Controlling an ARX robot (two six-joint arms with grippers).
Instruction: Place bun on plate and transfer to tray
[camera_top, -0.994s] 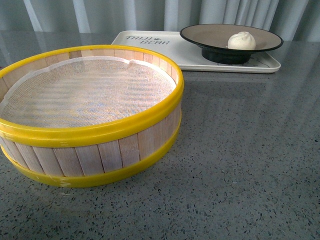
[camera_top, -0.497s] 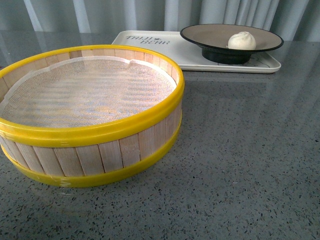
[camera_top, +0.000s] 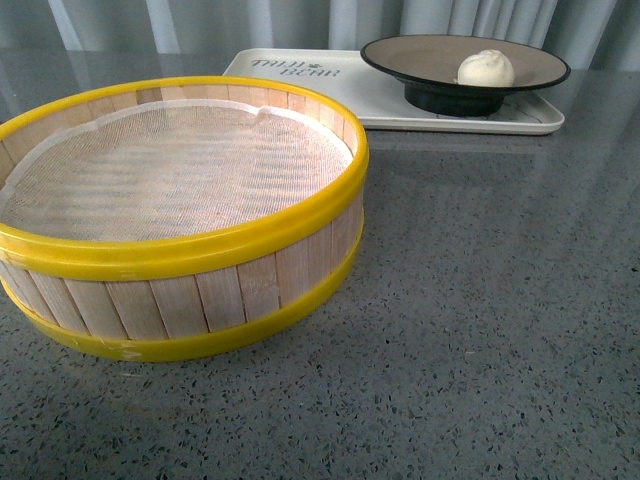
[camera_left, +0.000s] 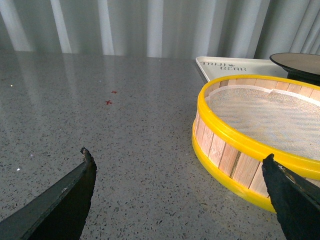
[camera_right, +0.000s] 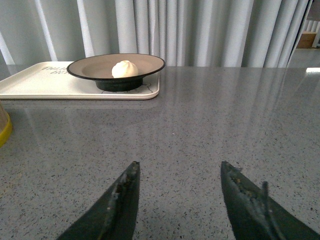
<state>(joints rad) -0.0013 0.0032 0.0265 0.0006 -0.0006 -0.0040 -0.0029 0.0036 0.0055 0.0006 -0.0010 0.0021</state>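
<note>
i see the bun (camera_top: 486, 68) sitting in the plate (camera_top: 420, 64), and the plate stands on the right part of the tray (camera_top: 330, 92) at the far side of the table (camera_top: 500, 300). the steamer basket (camera_top: 180, 210) sits near, on the left. my left gripper (camera_left: 180, 192) and right gripper (camera_right: 177, 192) both have their fingers apart, holding nothing, over bare table.

the steamer basket (camera_top: 180, 215) runs off the front view's left edge and hides the tray's (camera_top: 330, 85) near left rim. the plate (camera_top: 465, 62) stands clear of the tray's drawing. behind the basket in the left wrist view, only a plate sliver shows.
</note>
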